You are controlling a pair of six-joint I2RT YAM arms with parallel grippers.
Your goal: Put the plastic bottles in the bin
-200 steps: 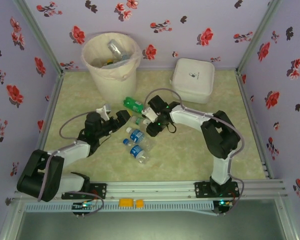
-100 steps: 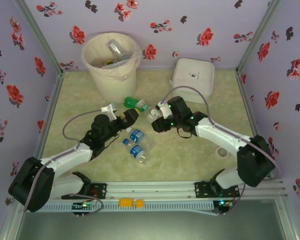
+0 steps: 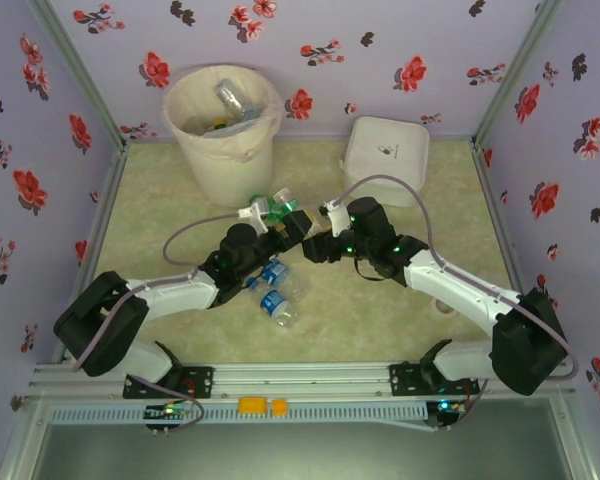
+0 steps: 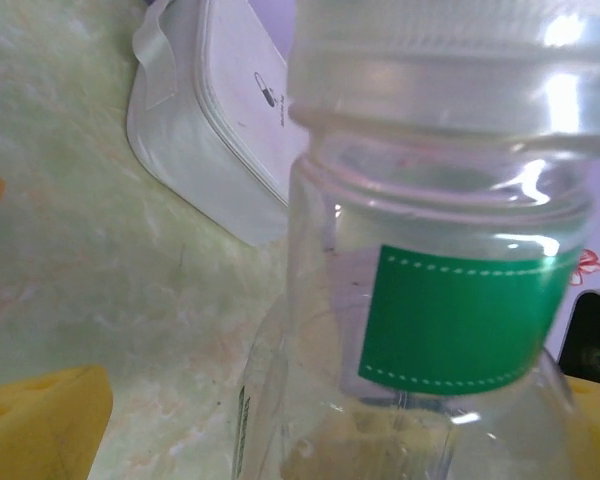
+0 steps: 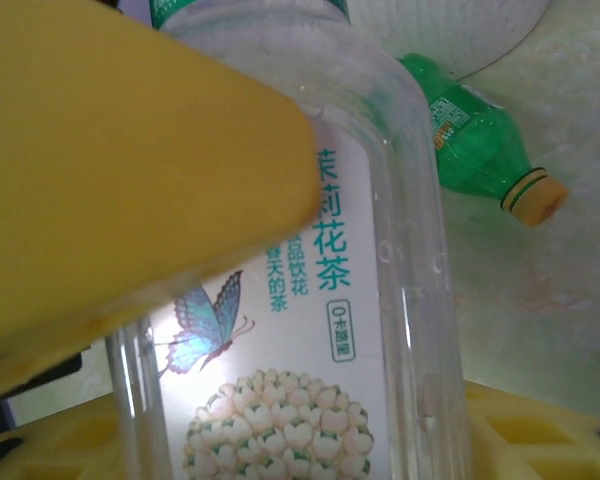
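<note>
Right tool (image 3: 315,247): clamped on a clear tea bottle (image 5: 310,300); 1 yellow pad (image 5: 130,150) presses flat on the printed label and the other finger sits under the bottle.
Left tool (image 3: 290,225): fingers spread wide, with a green-banded clear bottle (image 4: 450,320) standing between them; I cannot see either finger touching it. It is probably the bottle the right tool holds.
Risk, double grip: if the left tool closes while the right one is clamped, the thin wall may buckle and the bottle could twist or pop out sideways.
Risk, collision: the 2 tools sit just beside each other at the middle of the table (image 3: 400,300), so a small misjudged move could knock finger against finger.
Risk, slip: the pad bears on a slick label, so a quick swing could let the bottle slide out short of the bin.
Green bottle (image 3: 265,206): lies on the table at 11 o'clock of the left tool, just beside it. Its round body would roll away if brushed.
Blue-labelled bottles (image 3: 272,272): 2 of them lie at 6 o'clock of the left tool, near the left forearm, which could drag or scatter them.
Bin (image 3: 220,160): stands at 11 o'clock, well apart, tall and already holding bottles. A low carry would hit its wall or snag the bag.
White lidded box (image 3: 385,160): sits at 1 o'clock and is not the target, so a release near it would strand the bottle.
</note>
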